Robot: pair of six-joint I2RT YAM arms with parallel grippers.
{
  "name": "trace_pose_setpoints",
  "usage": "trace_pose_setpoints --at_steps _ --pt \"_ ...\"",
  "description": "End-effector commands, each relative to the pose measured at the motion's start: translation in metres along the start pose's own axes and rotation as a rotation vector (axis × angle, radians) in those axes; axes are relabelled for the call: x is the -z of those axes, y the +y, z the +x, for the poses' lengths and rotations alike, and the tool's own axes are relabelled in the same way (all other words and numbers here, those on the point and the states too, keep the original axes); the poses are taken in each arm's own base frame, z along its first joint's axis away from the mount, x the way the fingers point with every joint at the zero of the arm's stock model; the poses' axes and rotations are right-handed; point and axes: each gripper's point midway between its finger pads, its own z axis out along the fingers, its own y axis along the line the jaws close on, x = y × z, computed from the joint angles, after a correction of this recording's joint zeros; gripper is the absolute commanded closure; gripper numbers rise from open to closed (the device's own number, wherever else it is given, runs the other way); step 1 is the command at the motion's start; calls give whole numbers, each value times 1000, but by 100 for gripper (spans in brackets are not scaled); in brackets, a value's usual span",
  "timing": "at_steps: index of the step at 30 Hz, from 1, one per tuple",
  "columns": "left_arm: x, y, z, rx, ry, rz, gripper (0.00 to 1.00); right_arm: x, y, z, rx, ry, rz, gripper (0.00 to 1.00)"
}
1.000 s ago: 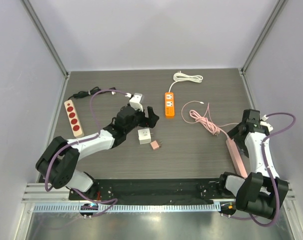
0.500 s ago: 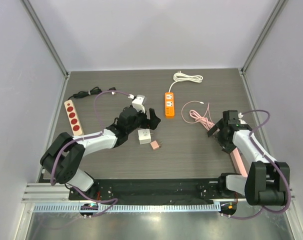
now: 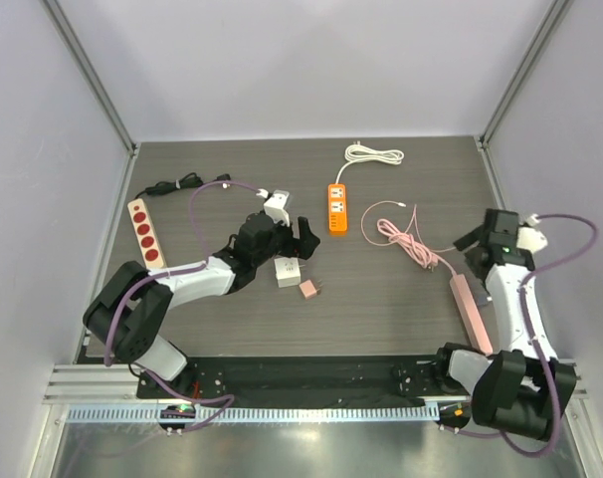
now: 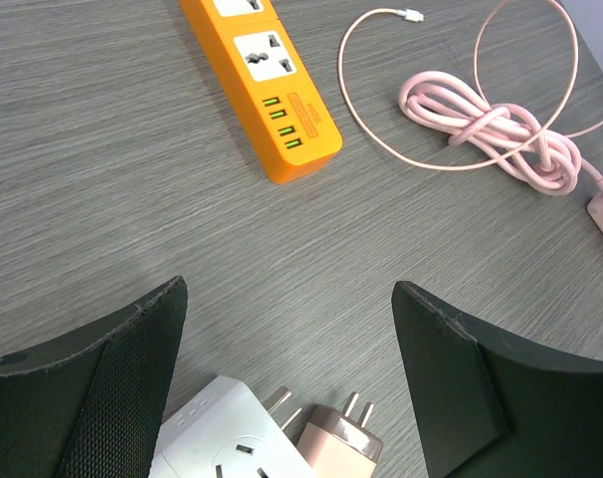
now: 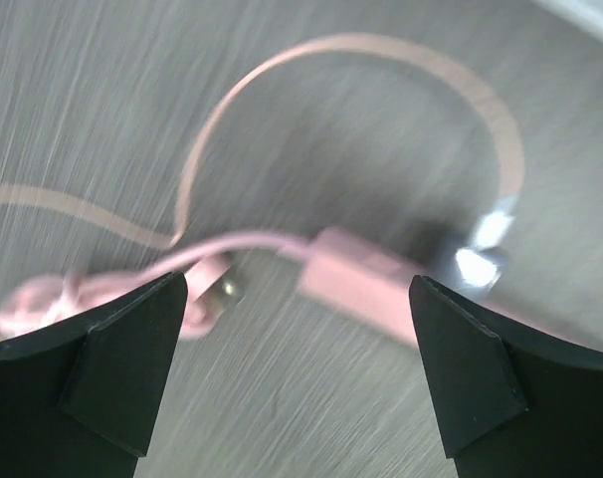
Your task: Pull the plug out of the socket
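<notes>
tabletop (image 3: 381,319) layout:
- the left power strip (image 3: 146,235) runs along the left edge, with its cord (image 3: 172,185) bunched behind it
- the centre power strip (image 3: 337,208) sits mid-back, and its coiled lead (image 3: 374,154) lies behind it near the back edge
- the cable bundle (image 3: 406,239) is right of the centre power strip
- the right power strip (image 3: 470,311) lies along the right side, in front of the bundle and joined to it by the cable
- the cube adapter (image 3: 288,271) is left of centre, with the small plug (image 3: 309,289) just beside it at front right, pins free
- the left tool (image 3: 290,237) is over the back of the adapter, facing the centre power strip
- the right tool (image 3: 473,249) is over the back end of the right power strip
</notes>
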Motion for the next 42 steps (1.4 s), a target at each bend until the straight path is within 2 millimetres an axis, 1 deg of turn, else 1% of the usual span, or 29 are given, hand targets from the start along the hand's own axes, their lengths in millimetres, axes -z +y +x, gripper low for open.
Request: trace_pose_setpoints --at_steps 1,3,4,5,8,11,13,16,17,19,20,21,23,24,25,26,27,28,29,30,31,33,34,35,36,37,39,40,42 --pt "-5 -11 -20 1 -65 38 16 -2 -48 -16 -47 -34 132 0" --pt "-5 -12 -21 0 -69 46 16 -7 -63 -13 -85 -28 165 0" --pt "-4 -14 -21 1 -71 57 16 -10 -63 -12 -93 -27 160 0" --pt "-4 -14 -21 1 -74 62 16 -14 -65 -2 -111 -1 156 0" --pt "-4 -15 -21 4 -76 63 15 -25 -70 12 -140 37 161 0" --pt "-4 -14 -21 4 -80 59 15 -29 -62 28 -162 95 104 0" --pt "-5 -14 -22 5 -80 61 15 -24 -48 39 -181 126 31 0" --pt "-6 -17 -23 14 -80 73 15 -20 -37 53 -207 144 -12 0" --pt "-6 -18 -22 15 -77 77 15 -17 -29 62 -190 153 -39 0" --pt "-6 -18 -22 18 -77 77 15 -17 -17 70 -220 159 -69 0" --pt "-7 -18 -22 17 -78 78 15 -17 -11 85 -188 194 -80 0" --pt "-7 -17 -20 17 -72 77 15 -18 -3 88 -192 199 -100 0" --pt "-8 -17 -21 17 -73 79 15 -19 11 104 -183 242 -119 0" --pt "-9 -19 -20 16 -69 84 15 -19 20 105 -179 237 -138 0" --pt "-9 -19 -19 16 -63 88 15 -18 30 99 -185 207 -147 0" --pt "-10 -20 -19 15 -64 91 15 -15 40 99 -169 200 -167 0" --pt "-11 -24 -19 12 -57 110 16 -12 49 106 -132 210 -180 0" --pt "-12 -24 -17 6 -49 118 16 -10 56 105 -127 209 -193 0" --pt "-13 -27 -16 1 -44 130 17 -4 72 101 -118 207 -236 0" --pt "-14 -32 -18 -4 -44 147 19 -2 79 108 -85 229 -251 0" --pt "-15 -41 -15 -19 -38 168 19 3 91 104 -65 231 -276 0" --pt "-20 -47 -9 -38 -26 171 20 5 89 105 -1 239 -257 1" --pt "-21 -59 -8 -62 -26 189 20 9 91 98 16 218 -261 0" --pt "-23 -64 -4 -74 -17 191 20 6 79 90 66 175 -210 0" --pt "-25 -69 -1 -85 -12 196 20 8 74 84 83 150 -194 0" --pt "-26 -84 -2 -101 -19 213 20 14 73 74 91 115 -197 1" --pt "-28 -95 7 -130 1 224 19 20 57 62 131 67 -153 0" --pt "-27 -109 14 -143 10 248 19 30 56 49 117 33 -169 0" --pt "-32 -125 22 -161 22 271 16 40 45 39 128 10 -154 0"
